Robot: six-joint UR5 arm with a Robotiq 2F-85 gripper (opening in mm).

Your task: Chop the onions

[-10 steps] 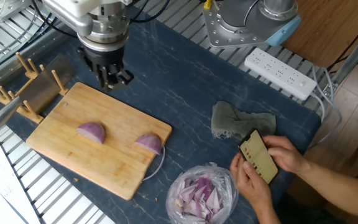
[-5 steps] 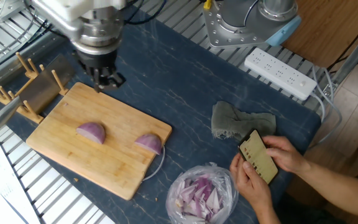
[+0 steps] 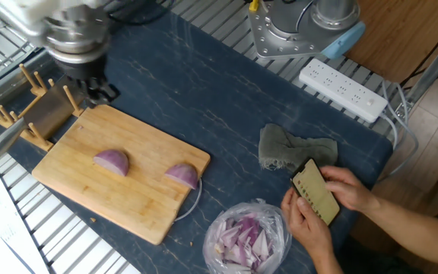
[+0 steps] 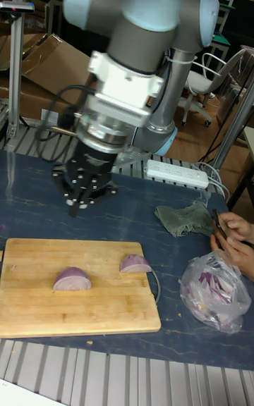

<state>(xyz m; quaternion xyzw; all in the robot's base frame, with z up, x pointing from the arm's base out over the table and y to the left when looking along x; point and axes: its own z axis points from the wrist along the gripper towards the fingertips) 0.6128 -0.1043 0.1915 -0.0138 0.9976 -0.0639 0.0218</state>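
Two red onion halves lie dome-up on the wooden cutting board (image 3: pixel 120 199) (image 4: pixel 70 316): one onion (image 3: pixel 112 161) (image 4: pixel 73 279) near the middle, the other onion (image 3: pixel 182 176) (image 4: pixel 135 263) at the board's right edge. My gripper (image 3: pixel 96 90) (image 4: pixel 83 200) hangs blurred above the board's far left corner, well apart from both halves. It points down and is nearly shut, with nothing between its fingers.
A wooden rack (image 3: pixel 29 114) at the left holds a knife (image 3: pixel 48 114). A clear bag of chopped onion (image 3: pixel 248 236) (image 4: pixel 212 293), a grey cloth (image 3: pixel 291 148) and a person's hands (image 3: pixel 322 202) with a flat tan object are at the right. A power strip (image 3: pixel 344 90) lies behind.
My gripper has swung steadily left along the board's far edge, toward the knife rack. The onion halves and the person's hands have stayed put.
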